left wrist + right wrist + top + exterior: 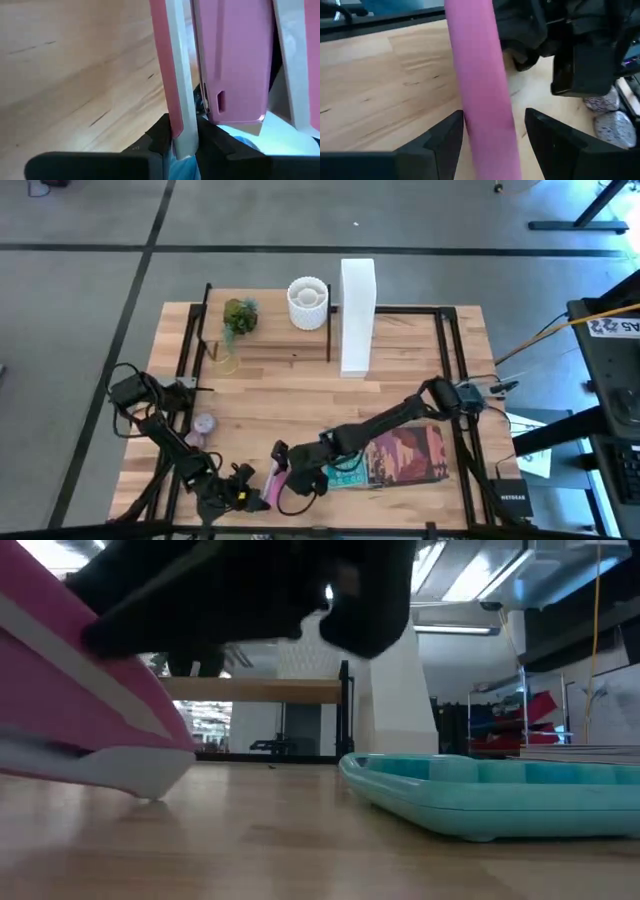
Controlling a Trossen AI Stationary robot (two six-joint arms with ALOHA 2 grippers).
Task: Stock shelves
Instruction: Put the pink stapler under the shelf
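A pink and grey stapler (274, 483) is near the table's front edge, between my two grippers. My left gripper (256, 498) is shut on it from the near left. My right gripper (492, 145) reaches in from the right, open, with one finger on either side of the stapler's pink body (482, 85). The shelves (270, 348) stand at the far left-centre, a low wood board on black posts, carrying a small plant (238, 317) and a white ribbed pot (308, 302). My left gripper pinches one grey-edged pink arm of the stapler (181, 115) between its two fingers (159, 141), at that arm's end. The other arm (235, 65) stands free beside it. In the low view the stapler (80, 690) is tilted, its low end (150, 785) at the tabletop. My right gripper straddles the pink body; a gap shows at one finger (555, 137), and I cannot tell whether the other finger (451, 137) touches.
A teal calculator (347, 474) and a red-covered book (408, 453) lie right of the stapler, under my right arm. A tall white file box (357, 315) stands right of the shelves. A speckled purple thing (203, 423) lies near my left arm.
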